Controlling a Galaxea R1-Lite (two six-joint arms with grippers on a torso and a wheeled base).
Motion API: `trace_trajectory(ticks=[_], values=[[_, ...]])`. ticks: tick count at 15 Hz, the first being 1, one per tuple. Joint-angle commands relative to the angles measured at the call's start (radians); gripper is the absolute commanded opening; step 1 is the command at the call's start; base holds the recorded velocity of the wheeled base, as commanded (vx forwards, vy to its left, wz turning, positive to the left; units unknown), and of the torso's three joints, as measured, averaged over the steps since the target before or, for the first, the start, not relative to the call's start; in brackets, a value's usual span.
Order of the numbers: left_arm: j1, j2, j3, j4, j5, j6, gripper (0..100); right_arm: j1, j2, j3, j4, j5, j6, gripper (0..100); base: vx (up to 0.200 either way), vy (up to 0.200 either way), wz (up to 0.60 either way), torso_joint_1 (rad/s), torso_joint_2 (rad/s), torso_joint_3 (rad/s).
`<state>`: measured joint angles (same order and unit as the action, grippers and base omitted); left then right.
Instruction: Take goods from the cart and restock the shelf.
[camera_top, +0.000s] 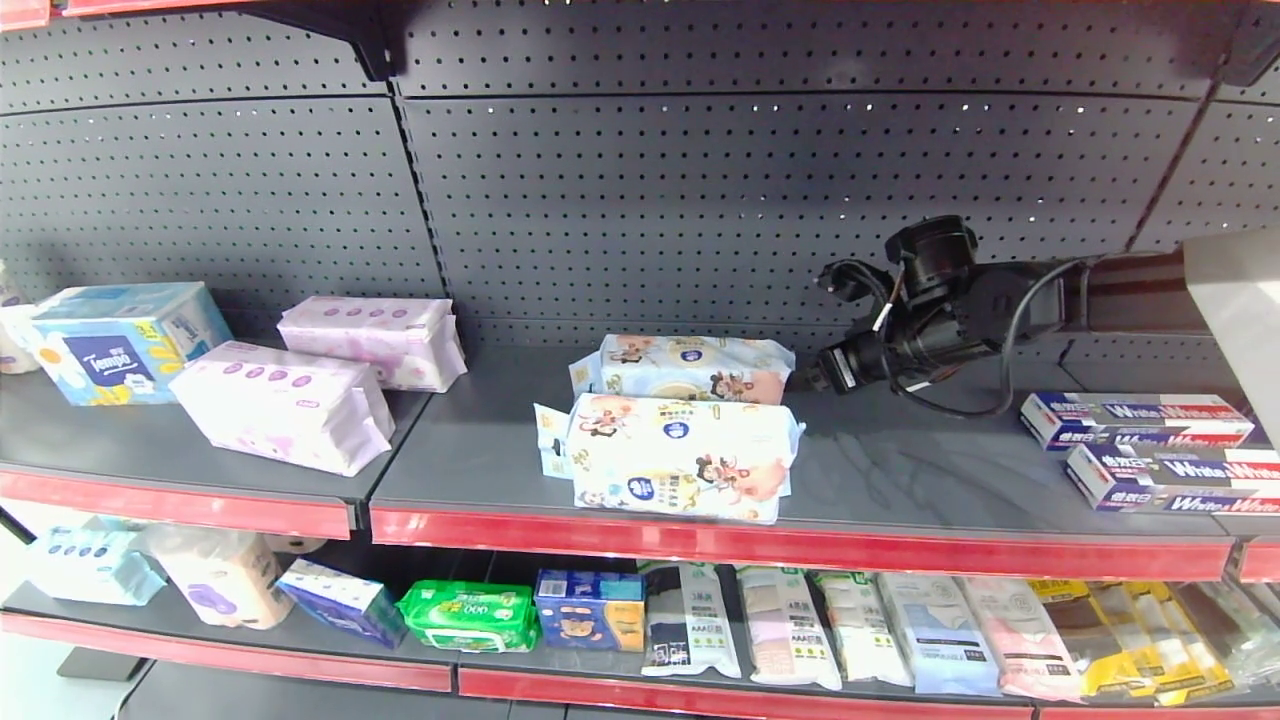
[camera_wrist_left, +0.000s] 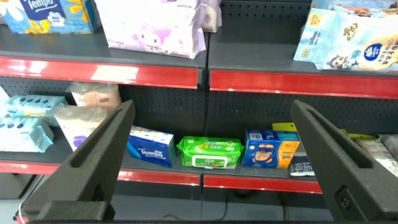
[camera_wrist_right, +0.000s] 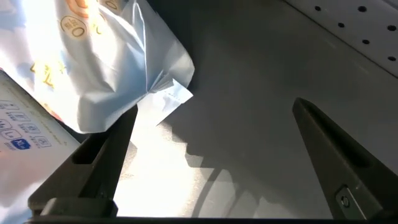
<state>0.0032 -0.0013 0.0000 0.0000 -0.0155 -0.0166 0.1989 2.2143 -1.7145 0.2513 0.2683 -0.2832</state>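
Empty, agape: left jaws; right jaws, tips beside rear tissue pack (camera_top: 690, 368).

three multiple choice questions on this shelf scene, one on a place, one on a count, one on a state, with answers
1. Where on the dark upper shelf do the two long blue-and-white toothpaste boxes lie?
A) left end
B) middle
C) right end

2. How many pink-and-white soft tissue packs lie on that shelf?
A) one
B) two
C) four

3. The right gripper by the rear cartoon-printed soft pack is:
A) open
B) shut on the pack
C) shut on a box

Answers:
1 C, they sit at the head view's right edge.
2 B, one lies behind the other.
3 A, its fingers stand wide apart in the right wrist view.
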Motion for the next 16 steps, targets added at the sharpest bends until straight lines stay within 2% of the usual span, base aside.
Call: trace_trajectory(ticks=[1,8,11,13,16], values=[[0.0,0.001,0.0,0.0,0.0,0.0,100,0.008,-0.004,0.004,0.0,0.0,-0.001,100,0.0,0.0,0.0,0.0,0.0,0.0],[0.001,0.001,0.0,0.0,0.0,0.0,100,0.0,-0.016,0.029,0.013,-0.004,-0.002,100,0.0,0.0,0.0,0.0,0.0,0.0],[0.0,0.001,0.0,0.0,0.0,0.0,100,-0.019,-0.088,0.141,0.014,-0.055,0.002,100,0.0,0.0,0.0,0.0,0.0,0.0],[0.0,0.001,0.0,0.0,0.0,0.0,100,-0.032,-0.12,0.203,0.013,-0.129,0.021,100,0.0,0.0,0.0,0.0,0.0,0.0],[0.0,0.001,-0.002,0.0,0.0,0.0,100,0.0,-0.182,0.286,0.013,-0.139,0.107,100,0.0,0.0,0.0,0.0,0.0,0.0]])
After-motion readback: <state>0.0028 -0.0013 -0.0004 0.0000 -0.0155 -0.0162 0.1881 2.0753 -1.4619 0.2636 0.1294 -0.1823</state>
